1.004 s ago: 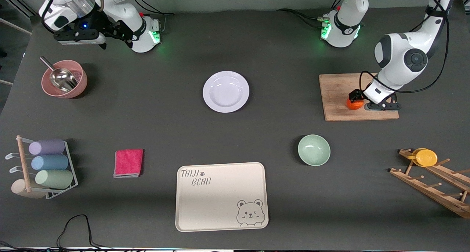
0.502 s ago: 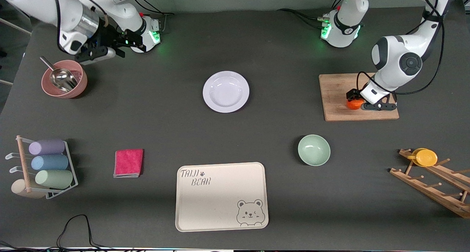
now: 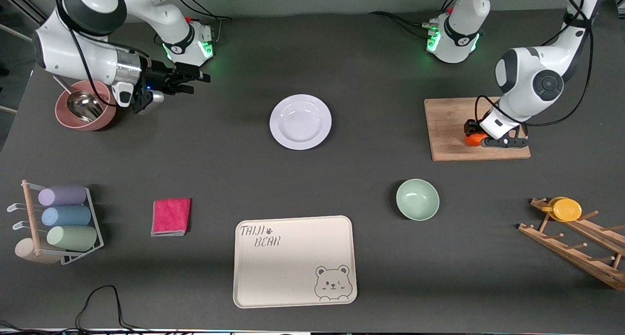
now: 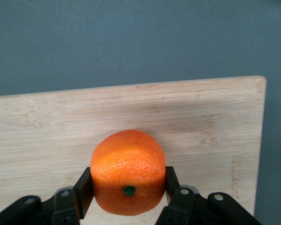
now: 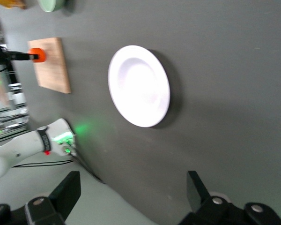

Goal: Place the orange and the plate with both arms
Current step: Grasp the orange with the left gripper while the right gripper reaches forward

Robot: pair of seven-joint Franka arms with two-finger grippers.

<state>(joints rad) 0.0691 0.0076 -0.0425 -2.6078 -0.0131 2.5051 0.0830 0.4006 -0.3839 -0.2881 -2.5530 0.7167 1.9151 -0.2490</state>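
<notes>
The orange [image 3: 471,139] sits on a wooden cutting board [image 3: 449,125] toward the left arm's end of the table. My left gripper [image 3: 474,136] is shut on the orange; in the left wrist view its black fingers [image 4: 86,185] press both sides of the orange [image 4: 127,178] on the board [image 4: 201,122]. The white plate [image 3: 300,121] lies on the table's middle, apart from both grippers. My right gripper [image 3: 195,77] is open and empty, held in the air beside the pink bowl and pointing toward the plate. The right wrist view shows the plate [image 5: 138,86] off from the right gripper [image 5: 133,180].
A pink bowl with a metal scoop [image 3: 85,105] stands beside the right gripper. A mint-green bowl [image 3: 417,199], a cream bear tray [image 3: 294,261] and a pink cloth [image 3: 171,216] lie nearer the front camera. A cup rack [image 3: 61,222] and a wooden rack with a yellow cup [image 3: 566,209] stand at the table's ends.
The right arm has swung down and toward the plate, and its gripper now points sideways. The left gripper has stayed at the orange on the board.
</notes>
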